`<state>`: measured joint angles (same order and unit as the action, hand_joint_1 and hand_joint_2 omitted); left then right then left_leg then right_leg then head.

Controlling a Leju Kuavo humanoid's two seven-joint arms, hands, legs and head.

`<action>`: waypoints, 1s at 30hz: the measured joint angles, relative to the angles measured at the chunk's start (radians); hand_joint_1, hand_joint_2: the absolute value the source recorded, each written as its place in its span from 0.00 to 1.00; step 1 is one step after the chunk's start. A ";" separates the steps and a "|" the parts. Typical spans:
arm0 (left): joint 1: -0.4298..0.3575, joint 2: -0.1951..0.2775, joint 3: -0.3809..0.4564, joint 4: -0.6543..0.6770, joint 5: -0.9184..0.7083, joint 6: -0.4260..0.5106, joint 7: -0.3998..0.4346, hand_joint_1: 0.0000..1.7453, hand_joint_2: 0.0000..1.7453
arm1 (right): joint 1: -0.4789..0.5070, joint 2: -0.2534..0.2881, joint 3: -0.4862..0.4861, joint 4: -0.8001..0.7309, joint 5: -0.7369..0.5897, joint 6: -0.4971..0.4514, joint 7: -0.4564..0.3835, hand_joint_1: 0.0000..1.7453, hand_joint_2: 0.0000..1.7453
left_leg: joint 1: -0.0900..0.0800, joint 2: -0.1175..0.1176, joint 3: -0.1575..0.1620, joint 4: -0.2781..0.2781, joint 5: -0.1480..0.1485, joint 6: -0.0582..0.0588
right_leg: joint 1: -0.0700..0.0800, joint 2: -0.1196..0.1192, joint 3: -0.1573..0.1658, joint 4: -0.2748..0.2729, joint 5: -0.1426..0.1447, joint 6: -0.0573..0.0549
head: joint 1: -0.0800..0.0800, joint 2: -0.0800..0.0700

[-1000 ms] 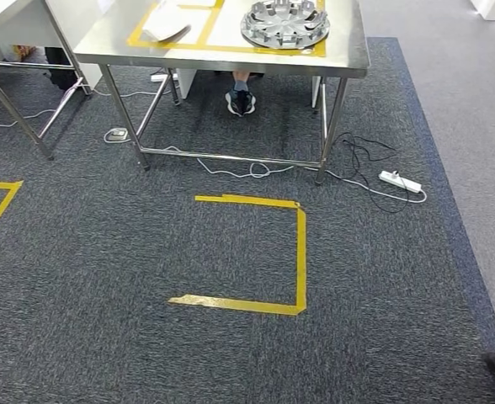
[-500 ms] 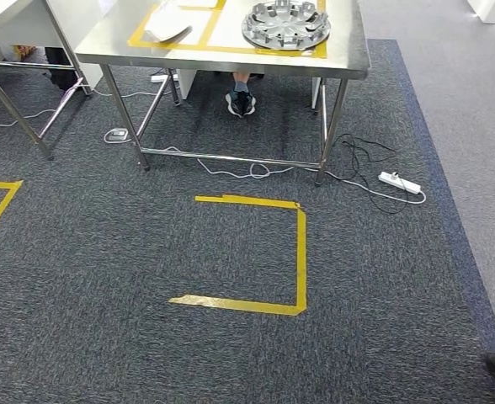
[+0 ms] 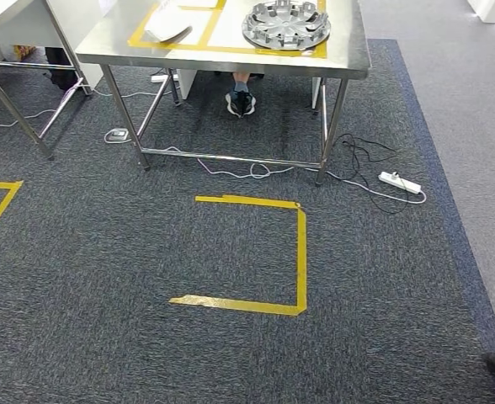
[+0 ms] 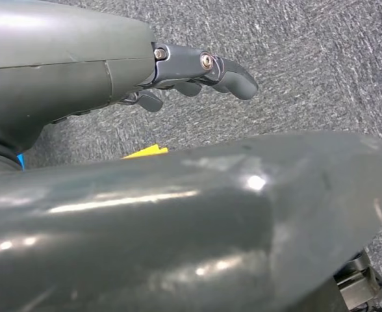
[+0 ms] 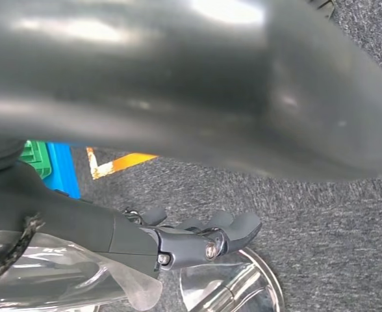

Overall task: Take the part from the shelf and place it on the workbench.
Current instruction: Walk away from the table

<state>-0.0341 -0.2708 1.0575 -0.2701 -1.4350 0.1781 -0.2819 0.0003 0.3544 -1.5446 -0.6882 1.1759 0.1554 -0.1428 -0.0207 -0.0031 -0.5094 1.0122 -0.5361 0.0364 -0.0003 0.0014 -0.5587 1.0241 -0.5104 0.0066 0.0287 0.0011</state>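
You see a round silver spoked wheel-cover part point(image 3: 285, 23) lying on the stainless steel workbench point(image 3: 349, 52), on its yellow tape, near the right end. Your left hand point(image 4: 199, 68) hangs with fingers loosely extended, holding nothing. Your right hand point(image 5: 199, 240) likewise, fingers outstretched and empty.

Glossy dark-grey shells, left robot hand point(image 4: 193, 68) and right robot hand point(image 5: 189, 237) dark-fingered, silver screws.
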 joint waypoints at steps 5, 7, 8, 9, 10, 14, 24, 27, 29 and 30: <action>0.000 0.000 0.002 0.000 0.005 -0.004 0.000 0.00 0.00 | 0.000 0.000 0.000 0.000 -0.008 0.018 -0.007 0.00 0.00 | 0.000 0.000 0.000 0.000 0.000 0.000 | 0.000 0.000 0.000 0.000 0.000 0.000 | 0.000 0.000; 0.000 0.000 0.003 0.000 0.008 -0.004 0.000 0.00 0.00 | 0.000 0.000 0.000 0.000 -0.021 0.030 -0.008 0.00 0.00 | 0.000 0.000 0.000 0.000 0.000 0.000 | 0.000 0.000 0.000 0.000 0.000 0.000 | 0.000 0.000; 0.000 0.000 0.003 0.000 0.008 -0.004 0.000 0.00 0.00 | 0.000 0.000 0.000 0.000 -0.027 0.036 -0.008 0.00 0.00 | 0.000 0.000 0.000 0.000 0.000 0.000 | 0.000 0.000 0.000 0.000 0.000 0.000 | 0.000 0.000; 0.000 0.000 0.003 0.000 0.009 -0.004 0.000 0.00 0.00 | 0.000 0.000 0.000 0.000 -0.031 0.039 -0.007 0.00 0.00 | 0.000 0.000 0.000 0.000 0.000 0.000 | 0.000 0.000 0.000 0.000 0.000 0.000 | 0.000 0.000; 0.000 0.000 0.003 0.000 0.009 -0.004 0.000 0.00 0.00 | 0.000 0.000 0.000 0.000 -0.034 0.043 -0.007 0.00 0.00 | 0.000 0.000 0.000 0.000 0.000 0.000 | 0.000 0.000 0.000 0.000 0.000 0.000 | 0.000 0.000; 0.000 0.000 0.004 0.000 0.009 -0.004 0.000 0.00 0.00 | 0.000 0.000 0.000 0.000 -0.039 0.046 -0.006 0.00 0.00 | 0.000 0.000 0.000 0.000 0.000 0.000 | 0.000 0.000 0.000 0.000 0.000 0.000 | 0.000 0.000; -0.001 0.000 0.012 0.000 0.009 -0.004 -0.001 0.00 0.00 | -0.001 0.001 0.000 0.000 -0.044 0.048 -0.002 0.00 0.00 | 0.002 0.004 0.013 -0.026 0.015 0.018 | -0.003 0.003 0.002 -0.016 0.009 0.018 | 0.000 0.000; -0.001 -0.002 0.013 0.000 0.009 -0.004 -0.003 0.00 0.00 | -0.002 0.001 0.000 0.000 -0.055 0.053 0.007 0.00 0.00 | 0.012 0.020 0.030 -0.062 0.034 0.024 | -0.005 0.004 -0.055 0.092 -0.050 0.029 | 0.003 0.000; 0.000 -0.003 0.013 0.000 0.009 -0.004 -0.003 0.00 0.00 | -0.001 0.001 0.000 0.000 -0.059 0.054 0.011 0.00 0.00 | 0.016 0.032 0.030 -0.063 0.032 0.021 | -0.013 0.004 -0.122 0.219 -0.095 0.041 | 0.003 0.000; 0.000 -0.004 0.013 0.000 0.009 -0.003 -0.003 0.00 0.00 | 0.000 0.001 0.000 0.000 -0.060 0.054 0.013 0.00 0.00 | 0.019 0.039 0.031 -0.062 0.029 0.016 | -0.018 0.002 -0.139 0.247 -0.093 0.047 | 0.003 0.000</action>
<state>-0.0339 -0.2744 1.0710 -0.2701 -1.4260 0.1748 -0.2850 0.0004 0.3550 -1.5450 -0.6882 1.1161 0.2093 -0.1299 -0.0019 0.0361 -0.4781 0.9504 -0.5076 0.0529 -0.0181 0.0036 -0.6982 1.2710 -0.6039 0.0538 0.0319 0.0011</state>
